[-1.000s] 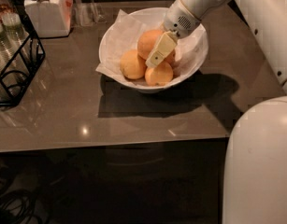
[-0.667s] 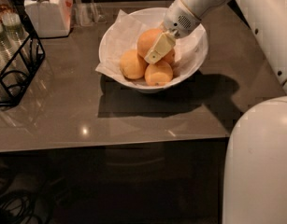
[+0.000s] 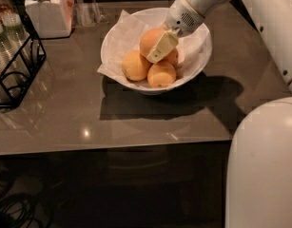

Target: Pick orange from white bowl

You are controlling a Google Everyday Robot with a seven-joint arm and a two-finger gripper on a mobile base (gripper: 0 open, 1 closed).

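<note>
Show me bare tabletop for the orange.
Widest: front of the table, between white bowl and near edge. Narrower: between bowl and wire rack. Crowded: back-left by the jar, and the bowl, where the tool sits at the orange.

The gripper (image 3: 160, 47) was over the bowl (image 3: 146, 88), against the right side of the orange (image 3: 149, 39). Three smaller fruits (image 3: 160, 74) lay around the orange on crinkled paper (image 3: 121, 32). The bowl stood on a grey table (image 3: 64, 113), with a white jar (image 3: 48, 13) at far left.
</note>
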